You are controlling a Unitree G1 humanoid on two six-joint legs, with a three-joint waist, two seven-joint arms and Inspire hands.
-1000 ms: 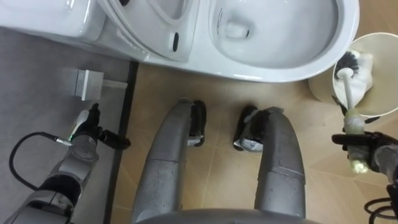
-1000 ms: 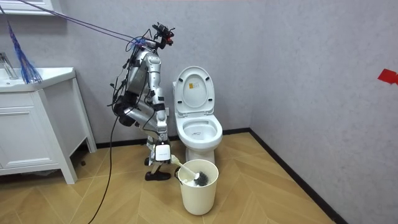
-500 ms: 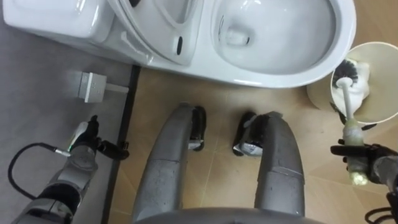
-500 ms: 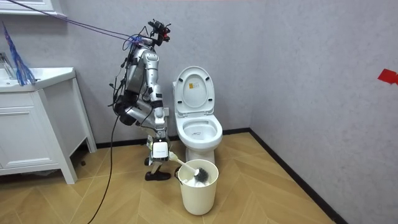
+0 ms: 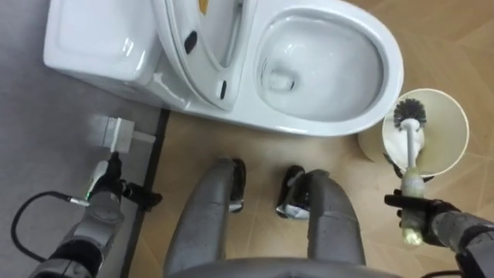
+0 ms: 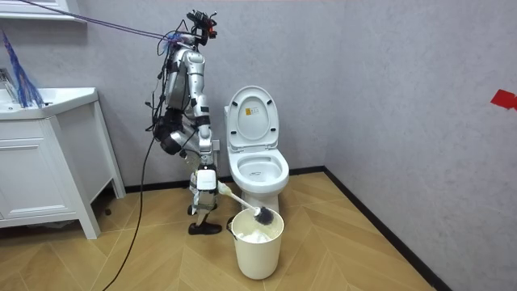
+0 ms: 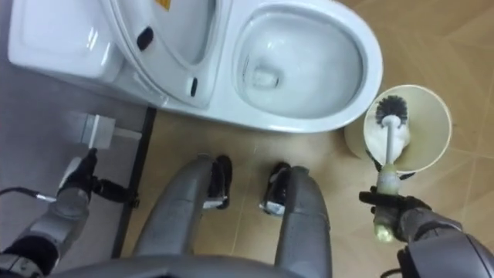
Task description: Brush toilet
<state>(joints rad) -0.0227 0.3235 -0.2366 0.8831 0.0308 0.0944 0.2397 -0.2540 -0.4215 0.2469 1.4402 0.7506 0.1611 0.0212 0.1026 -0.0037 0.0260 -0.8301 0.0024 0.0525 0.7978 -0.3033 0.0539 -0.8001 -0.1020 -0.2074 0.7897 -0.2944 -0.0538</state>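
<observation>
Well, starting at my left, the left hand [image 5: 106,202] hangs low beside the grey wall, below a small white fitting [image 5: 116,133]; its fingers look loose and spread, and it holds nothing. Next comes the toilet [image 5: 100,38], with its lid [image 5: 193,31] raised and the bowl [image 5: 340,123] open to me just ahead of where the robot stands. Further right, just beside the front of the bowl, sits a pale bucket [image 5: 451,135]. The brush [image 5: 411,147] slants up over it, bristle head above the bucket's opening and handle running back into my right hand [image 5: 444,224], whose fingers are wrapped round the grip. So I judge the pick-up as done: the brush is in hand and looks lifted clear of the bucket. The real work is left, since the head is apart from the bowl and must swing across into it before any scrubbing. As for what I cannot read: the left hand is seen from behind, so its palm is hidden. The lid covers part of the toilet's back. I cannot say whether the bowl's inside is clean or soiled. The bucket's bottom is hard to make out, and the right arm is partly cut off at the edge.
</observation>
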